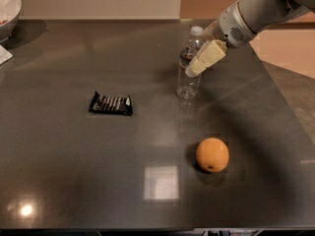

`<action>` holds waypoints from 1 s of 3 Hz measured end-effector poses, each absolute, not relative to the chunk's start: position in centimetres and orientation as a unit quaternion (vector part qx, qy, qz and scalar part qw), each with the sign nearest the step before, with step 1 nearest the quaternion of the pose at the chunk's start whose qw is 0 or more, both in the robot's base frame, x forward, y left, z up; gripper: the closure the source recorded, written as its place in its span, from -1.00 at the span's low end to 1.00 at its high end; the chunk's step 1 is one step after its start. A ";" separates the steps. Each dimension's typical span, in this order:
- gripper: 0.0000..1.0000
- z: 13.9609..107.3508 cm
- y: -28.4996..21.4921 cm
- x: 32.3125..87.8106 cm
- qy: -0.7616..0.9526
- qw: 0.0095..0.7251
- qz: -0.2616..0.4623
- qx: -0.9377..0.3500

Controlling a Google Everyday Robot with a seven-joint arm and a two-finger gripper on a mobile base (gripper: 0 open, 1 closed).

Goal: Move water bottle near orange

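Note:
The water bottle [188, 68] is clear with a white cap and a dark label band. It stands upright on the dark table [74, 146], right of centre toward the back. My gripper [199, 50] reaches in from the upper right and is open at the bottle's upper half. One pale finger [205, 58] lies across the front right of the label, and the other is mostly hidden behind the bottle's neck. The orange [212, 155] sits on the table, nearer the front and slightly right of the bottle, well apart from it.
A black snack wrapper [111, 103] lies left of the bottle. A white bowl [7, 9] stands at the back left corner, with a white paper edge [4, 55] below it. The table's right edge [280, 107] runs past the orange.

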State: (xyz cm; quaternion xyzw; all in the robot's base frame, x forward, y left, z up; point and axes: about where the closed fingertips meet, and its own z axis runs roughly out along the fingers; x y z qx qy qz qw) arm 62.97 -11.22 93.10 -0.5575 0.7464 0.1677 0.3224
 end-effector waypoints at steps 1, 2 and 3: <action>-0.17 93.3 -10.8 62.5 0.745 0.324 0.180 -0.555; 0.27 93.9 -10.7 61.3 0.742 0.328 0.194 -0.551; 0.76 95.0 -10.8 58.7 0.734 0.331 0.208 -0.555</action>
